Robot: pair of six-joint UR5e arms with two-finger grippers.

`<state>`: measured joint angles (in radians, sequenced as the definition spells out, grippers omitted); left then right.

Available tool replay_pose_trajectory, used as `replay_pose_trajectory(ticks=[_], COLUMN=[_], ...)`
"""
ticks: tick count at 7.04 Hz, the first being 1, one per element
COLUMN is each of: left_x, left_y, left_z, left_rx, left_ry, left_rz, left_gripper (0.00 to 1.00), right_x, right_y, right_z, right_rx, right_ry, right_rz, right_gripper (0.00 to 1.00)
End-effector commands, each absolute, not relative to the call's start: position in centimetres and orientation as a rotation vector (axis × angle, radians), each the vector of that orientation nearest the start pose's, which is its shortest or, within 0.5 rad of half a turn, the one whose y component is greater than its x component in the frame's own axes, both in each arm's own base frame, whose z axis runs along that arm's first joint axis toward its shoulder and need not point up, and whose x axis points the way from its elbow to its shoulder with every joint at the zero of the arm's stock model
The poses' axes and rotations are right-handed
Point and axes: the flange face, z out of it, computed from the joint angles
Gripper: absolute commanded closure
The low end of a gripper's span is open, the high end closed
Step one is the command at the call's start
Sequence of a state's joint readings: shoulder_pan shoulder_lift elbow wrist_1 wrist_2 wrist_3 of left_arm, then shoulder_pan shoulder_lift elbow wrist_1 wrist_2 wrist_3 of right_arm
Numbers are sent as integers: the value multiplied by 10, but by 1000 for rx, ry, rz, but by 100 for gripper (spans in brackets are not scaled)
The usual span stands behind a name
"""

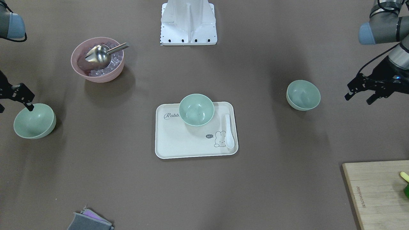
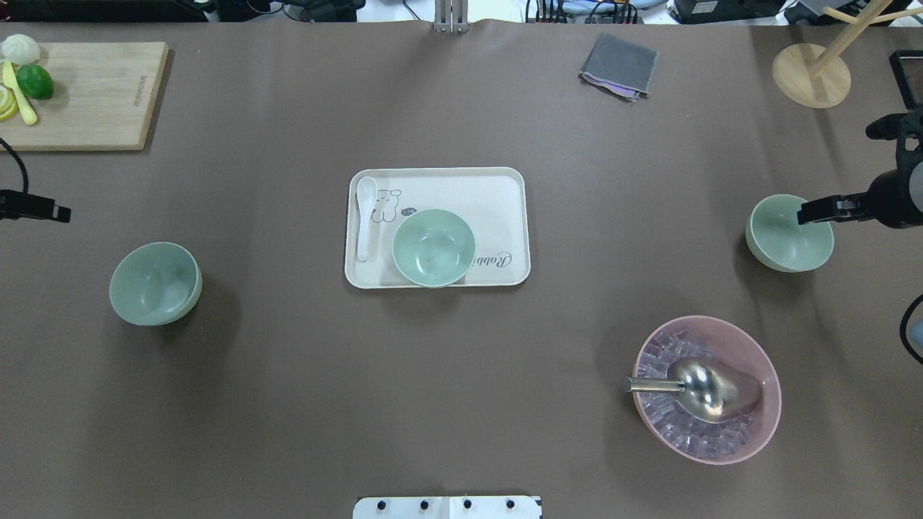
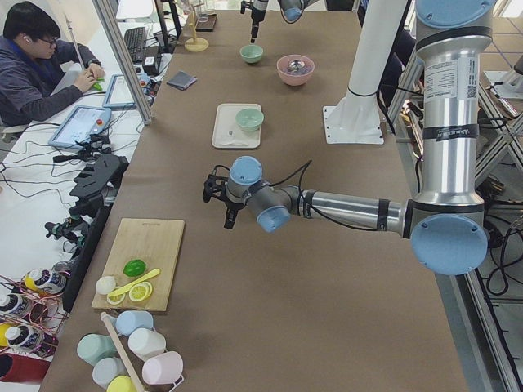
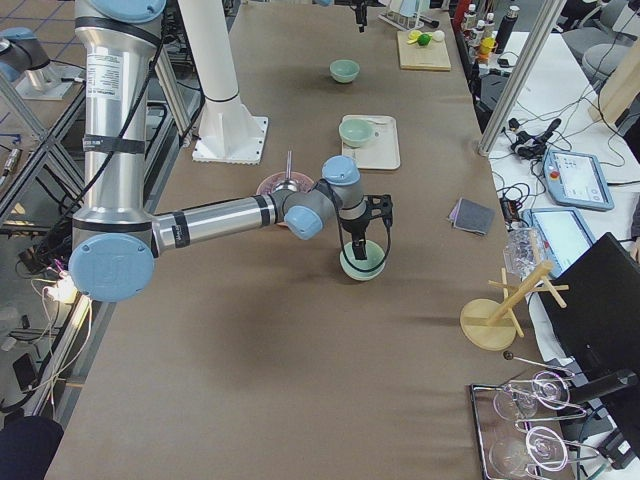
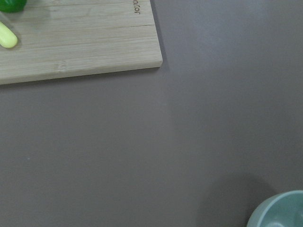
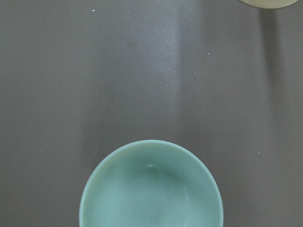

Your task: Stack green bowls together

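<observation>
Three pale green bowls stand apart. One bowl (image 1: pixel 196 109) sits on the cream tray (image 1: pixel 179 143) at the table's middle. A second bowl (image 1: pixel 303 95) rests on the bare table on my left side. My left gripper (image 1: pixel 358 98) is open and empty, off to that bowl's outer side and clear of it. The third bowl (image 1: pixel 34 120) is on my right side. My right gripper (image 4: pixel 370 248) hangs open well above that bowl's rim, one finger (image 1: pixel 30 107) over its edge. In the right wrist view this bowl (image 6: pixel 150 187) fills the bottom.
A pink bowl (image 1: pixel 97 60) with ice cubes and a metal scoop stands near the right-side green bowl. A white spoon (image 1: pixel 229 131) lies on the tray. A cutting board (image 2: pixel 79 94), a grey cloth (image 2: pixel 619 66) and a wooden stand (image 2: pixel 811 72) line the far edge.
</observation>
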<state>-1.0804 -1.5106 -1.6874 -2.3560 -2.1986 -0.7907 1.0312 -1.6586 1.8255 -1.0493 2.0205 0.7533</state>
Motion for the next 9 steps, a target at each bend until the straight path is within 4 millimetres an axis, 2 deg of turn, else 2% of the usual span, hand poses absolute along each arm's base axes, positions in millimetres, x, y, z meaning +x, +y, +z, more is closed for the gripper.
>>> replay_pose_trajectory(ticks=[1, 2, 3, 4, 7, 9], left_x=[227, 240, 244, 251, 255, 263], left_y=[-452, -445, -442, -438, -432, -428], left_z=[534, 533, 528, 525, 530, 532], left_rx=[296, 294, 297, 294, 282, 281], left_ry=[936, 946, 954, 960, 954, 945], left_rz=[-20, -10, 4, 20, 34, 43], left_gripper=[9, 15, 21, 34, 47, 52], right_x=[-162, -159, -148, -136, -134, -134], right_y=[-463, -463, -464, -464, -462, -462], right_z=[529, 530, 529, 530, 535, 534], right_rx=[289, 285, 281, 273, 273, 275], right_ry=[-743, -751, -775, -798, -782, -784], right_rz=[23, 24, -4, -7, 0, 0], right_gripper=[0, 0, 0, 0, 0, 0])
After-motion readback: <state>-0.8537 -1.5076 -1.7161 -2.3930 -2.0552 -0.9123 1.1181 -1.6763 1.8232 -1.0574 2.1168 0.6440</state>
